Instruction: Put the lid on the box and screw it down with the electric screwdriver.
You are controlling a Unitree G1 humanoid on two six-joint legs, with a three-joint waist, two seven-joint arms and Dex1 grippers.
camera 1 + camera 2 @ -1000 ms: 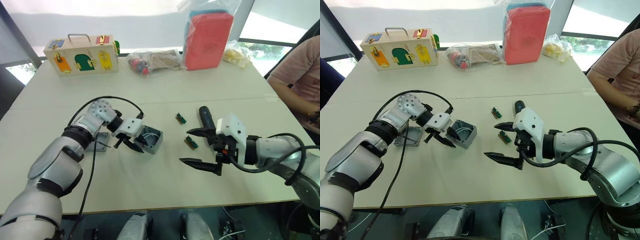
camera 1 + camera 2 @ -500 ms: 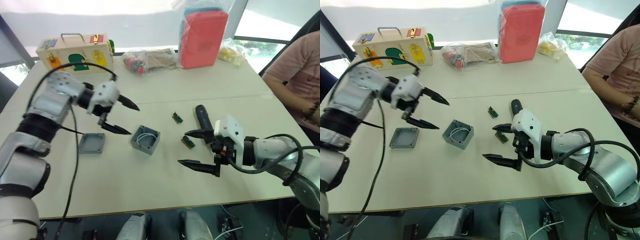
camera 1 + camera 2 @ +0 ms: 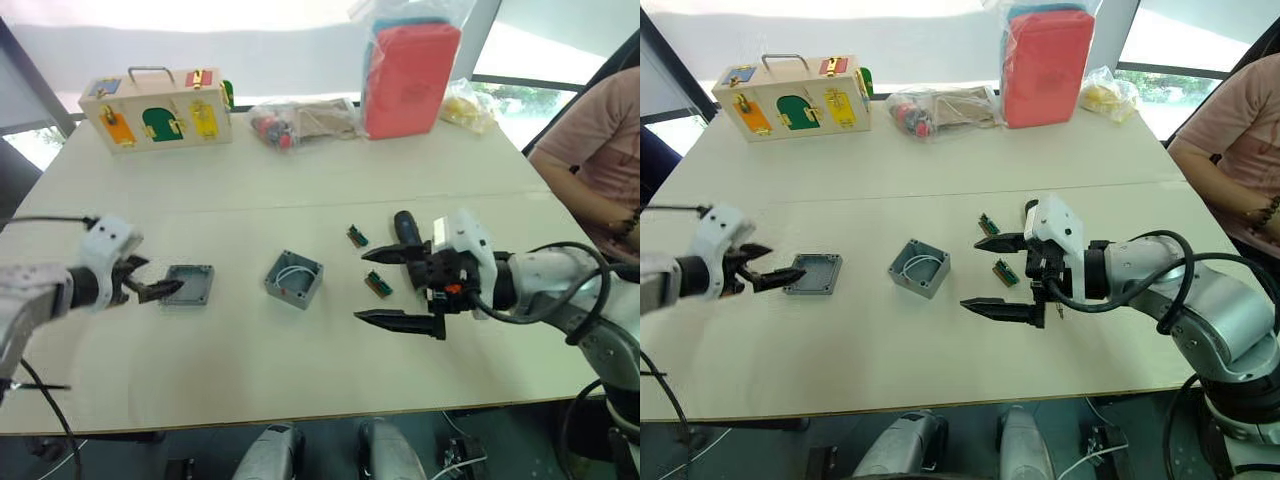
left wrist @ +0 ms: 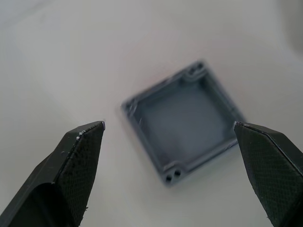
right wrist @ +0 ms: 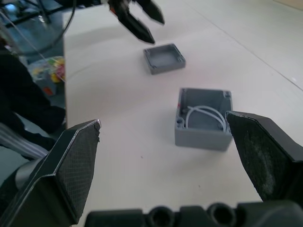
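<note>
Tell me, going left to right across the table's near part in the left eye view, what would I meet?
Left gripper → lid → box → green connector piece → right gripper's white body.

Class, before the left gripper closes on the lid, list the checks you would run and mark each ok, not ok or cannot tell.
1. Left gripper open: ok.
2. Lid between its fingers: ok in the left wrist view.
3. Fingers low enough to grip the lid's edges: cannot tell.
4. Lid lying hollow side up: ok.
5. Box open, white wires inside: ok.
6. Right gripper open, apart from the box: ok.
</note>
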